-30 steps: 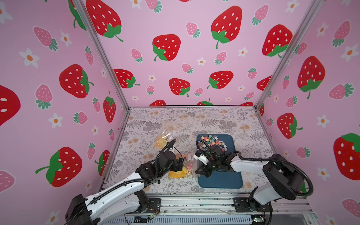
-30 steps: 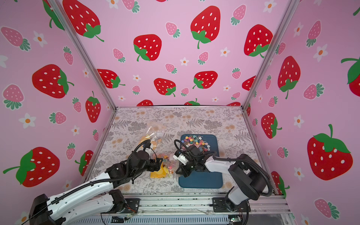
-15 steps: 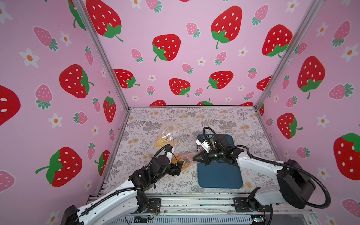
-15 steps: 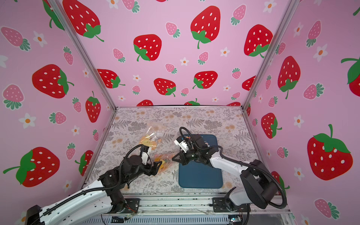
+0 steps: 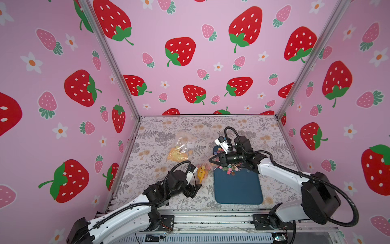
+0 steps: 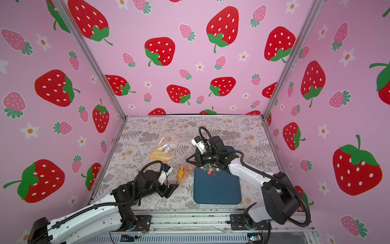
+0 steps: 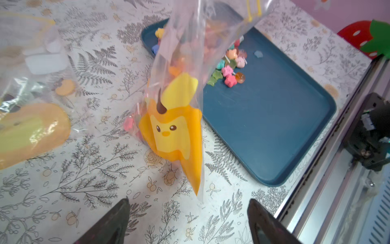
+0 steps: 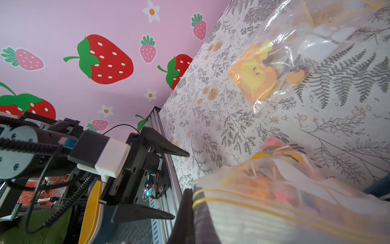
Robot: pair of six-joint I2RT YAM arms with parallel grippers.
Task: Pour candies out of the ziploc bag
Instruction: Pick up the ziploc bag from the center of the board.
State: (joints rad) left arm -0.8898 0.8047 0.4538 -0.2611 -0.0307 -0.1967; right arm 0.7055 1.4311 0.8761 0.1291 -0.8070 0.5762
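The clear ziploc bag (image 7: pixel 179 118) with a yellow cartoon print hangs by its yellow zip edge from my right gripper (image 5: pixel 210 159) (image 6: pixel 186 159), which is shut on that edge (image 8: pixel 190 202). Its lower corner dangles just left of the blue tray (image 5: pixel 238 190) (image 7: pixel 274 126). Some candies still show inside the bag (image 5: pixel 202 171). A small heap of coloured star candies (image 5: pixel 229 169) (image 6: pixel 209 169) (image 7: pixel 230 67) lies on the tray. My left gripper (image 5: pixel 194 190) (image 6: pixel 172 189) (image 7: pixel 188 202) is open and holds nothing, just in front of the bag's lower corner.
A second clear bag with an orange print (image 5: pixel 179 147) (image 6: pixel 162 150) (image 8: pixel 253 78) lies flat on the floral table behind the left arm. The metal front rail (image 7: pixel 337 190) runs close beside the tray. Pink strawberry walls close in three sides.
My right gripper has lifted the bag's zip edge up off the table. The left gripper has drawn back toward the front rail, away from the bag.
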